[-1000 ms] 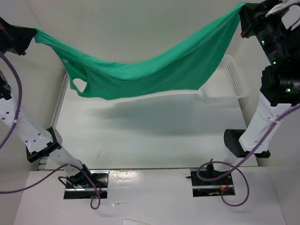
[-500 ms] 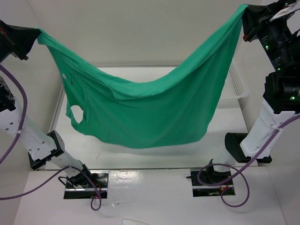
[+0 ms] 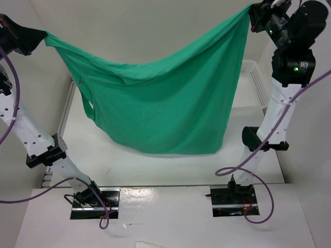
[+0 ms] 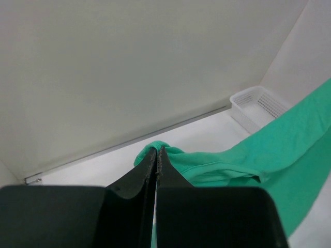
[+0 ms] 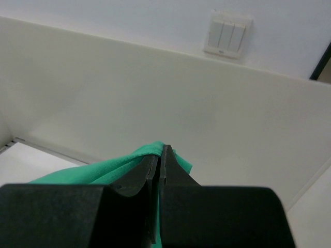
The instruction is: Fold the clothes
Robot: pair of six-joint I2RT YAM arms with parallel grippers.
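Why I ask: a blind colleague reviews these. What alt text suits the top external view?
A green T-shirt hangs spread in the air between the left gripper and the right gripper, each shut on an upper corner. Below is a white table, a white mesh basket at its right.

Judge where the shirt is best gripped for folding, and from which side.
At its two top corners, each from the outer side, as it is held now. The left gripper and right gripper are each shut on one, so the shirt hangs spread flat between them.
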